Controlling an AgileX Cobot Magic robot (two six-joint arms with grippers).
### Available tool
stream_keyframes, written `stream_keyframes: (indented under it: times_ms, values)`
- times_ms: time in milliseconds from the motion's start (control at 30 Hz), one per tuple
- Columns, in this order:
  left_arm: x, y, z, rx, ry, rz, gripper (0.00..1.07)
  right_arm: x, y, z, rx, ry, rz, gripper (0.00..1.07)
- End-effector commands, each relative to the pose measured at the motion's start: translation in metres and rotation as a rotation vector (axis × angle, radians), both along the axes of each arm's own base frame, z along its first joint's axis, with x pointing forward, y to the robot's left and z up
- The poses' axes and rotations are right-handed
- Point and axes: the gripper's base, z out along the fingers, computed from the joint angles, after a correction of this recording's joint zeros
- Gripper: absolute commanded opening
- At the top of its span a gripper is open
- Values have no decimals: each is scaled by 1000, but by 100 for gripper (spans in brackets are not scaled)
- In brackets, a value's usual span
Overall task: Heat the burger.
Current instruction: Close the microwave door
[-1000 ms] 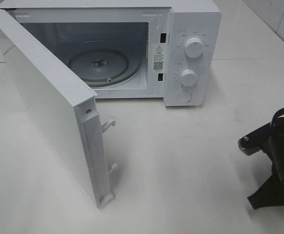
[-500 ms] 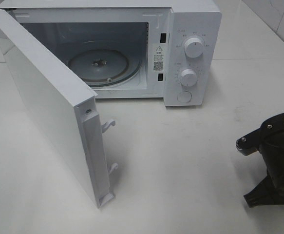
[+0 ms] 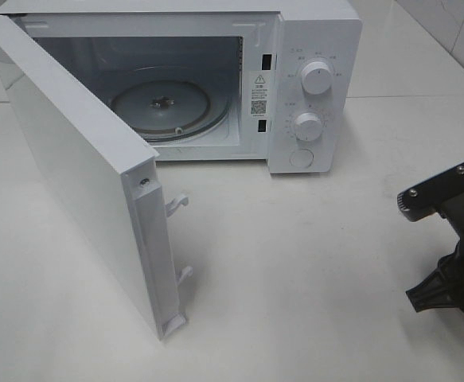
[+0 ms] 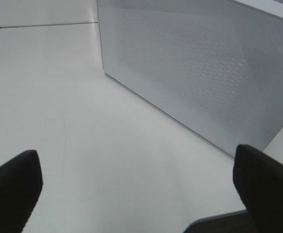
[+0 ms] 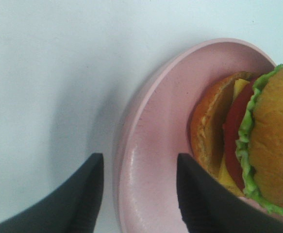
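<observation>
The burger [image 5: 260, 145], with a glossy brown bun, green lettuce and red and yellow layers, lies tipped on a pink plate [image 5: 151, 145] in the right wrist view. My right gripper [image 5: 140, 158] is open, its two black fingers standing on either side of the plate's near rim with a gap on both sides. Only my right arm [image 3: 453, 239] and a sliver of the plate show at the right edge of the high view; the burger lies outside that view. My left gripper [image 4: 136, 153] is wide open over bare table with nothing between its fingers.
A white microwave [image 3: 315, 87] stands at the back with its door [image 3: 80, 175] swung far out to the left and front. Its glass turntable [image 3: 164, 107] carries nothing. The door's perforated outer face [image 4: 204, 73] fills the upper right of the left wrist view.
In the high view my right arm has shifted toward the right edge and turned a little. The microwave and its door have not moved.
</observation>
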Motion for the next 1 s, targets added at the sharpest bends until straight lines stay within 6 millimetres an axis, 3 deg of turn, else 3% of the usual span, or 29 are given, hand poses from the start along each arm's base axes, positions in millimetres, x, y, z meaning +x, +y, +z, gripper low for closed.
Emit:
stream_keyframes:
  times_ms: [33, 333, 567, 733, 1000]
  values:
    - [-2, 0, -1, -4, -12, 2, 100, -7, -2, 17, 50, 4, 33, 49]
    - [-2, 0, -1, -4, -12, 2, 100, -12, 11, 46, 194, 46, 162, 52]
    - [-2, 0, -1, -4, -12, 2, 100, -15, 28, 77, 333, 108, 334, 68]
    - [-2, 0, -1, -4, -12, 2, 100, -23, 34, 94, 423, 132, 408, 70]
    - [-2, 0, -1, -4, -12, 2, 100, -47, 20, 119, 471, 106, 435, 70]
